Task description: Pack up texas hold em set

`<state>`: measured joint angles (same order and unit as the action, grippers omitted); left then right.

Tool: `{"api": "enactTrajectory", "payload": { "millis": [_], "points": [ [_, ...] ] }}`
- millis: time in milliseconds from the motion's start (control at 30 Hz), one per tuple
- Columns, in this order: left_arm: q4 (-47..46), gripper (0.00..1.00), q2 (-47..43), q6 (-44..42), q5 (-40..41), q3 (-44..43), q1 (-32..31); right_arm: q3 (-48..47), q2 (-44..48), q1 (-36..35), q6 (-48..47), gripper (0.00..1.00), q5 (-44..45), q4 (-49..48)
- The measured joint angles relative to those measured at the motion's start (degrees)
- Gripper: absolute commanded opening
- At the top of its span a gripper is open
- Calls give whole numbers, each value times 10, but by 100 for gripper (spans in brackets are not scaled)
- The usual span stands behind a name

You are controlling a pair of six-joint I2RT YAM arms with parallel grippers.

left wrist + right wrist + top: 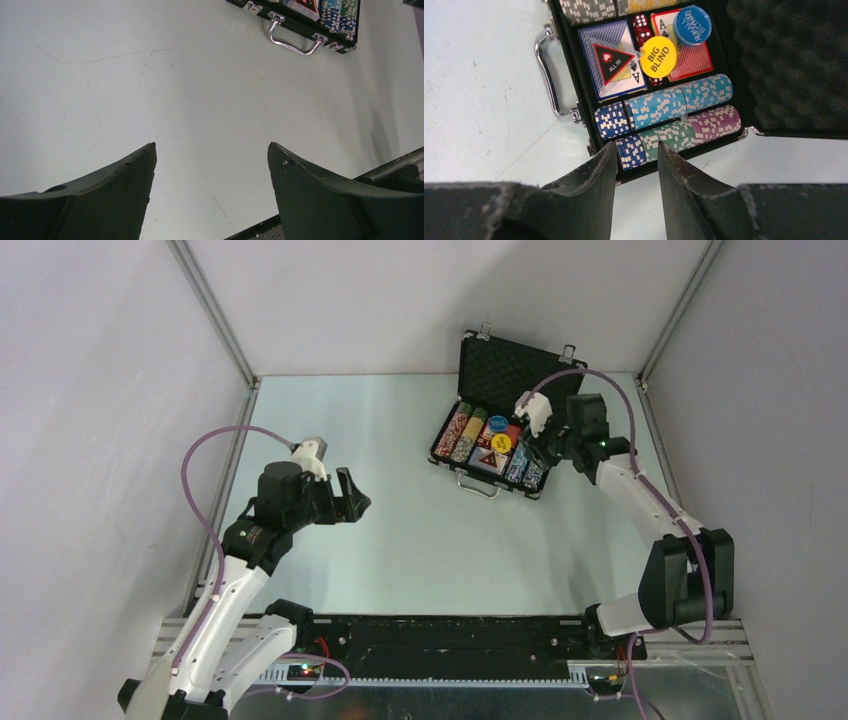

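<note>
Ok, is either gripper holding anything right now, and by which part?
Nothing is held. The left gripper is open over bare table; the right gripper hovers by the case, jaws parted and empty.

Briefcase [500, 368] shell was black and matt. Its handle [292, 44] and latches [252, 6] were polished metal, shiny. Lid lining [794, 55] was dark egg-crate foam, rough. Chips [679, 102] looked like smooth plastic. Yellow disc [658, 56] and blue disc [692, 25] were glossy plastic, dice [640, 22] glossy red. Table [150, 100] was pale, matt, finely scratched. Fingers [589, 190] of right gripper [636, 147] were matt dark, with scuffed edges.
</note>
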<state>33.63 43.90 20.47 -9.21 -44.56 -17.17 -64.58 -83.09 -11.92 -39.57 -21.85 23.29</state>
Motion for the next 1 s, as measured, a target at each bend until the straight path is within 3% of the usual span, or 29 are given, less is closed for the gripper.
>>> {"api": "enactTrajectory", "payload": {
  "millis": [267, 367, 467, 567, 767, 1000],
  "points": [
    [0, 86, 3, 0, 0, 0, 0, 68, 91, 30, 129, 51, -33, -134],
    [0, 87, 3, 0, 0, 0, 0, 80, 126, 37, 196, 67, -47, -198],
    [0, 86, 3, 0, 0, 0, 0, 80, 145, 45, 277, 76, -44, -270],
    [0, 87, 3, 0, 0, 0, 0, 80, 152, 51, 365, 97, -31, -328],
    [0, 87, 3, 0, 0, 0, 0, 58, 150, 48, 490, 99, 16, -342],
    [0, 87, 3, 0, 0, 0, 0, -82, 101, -9, 509, 99, 121, -237]
  ]
}}
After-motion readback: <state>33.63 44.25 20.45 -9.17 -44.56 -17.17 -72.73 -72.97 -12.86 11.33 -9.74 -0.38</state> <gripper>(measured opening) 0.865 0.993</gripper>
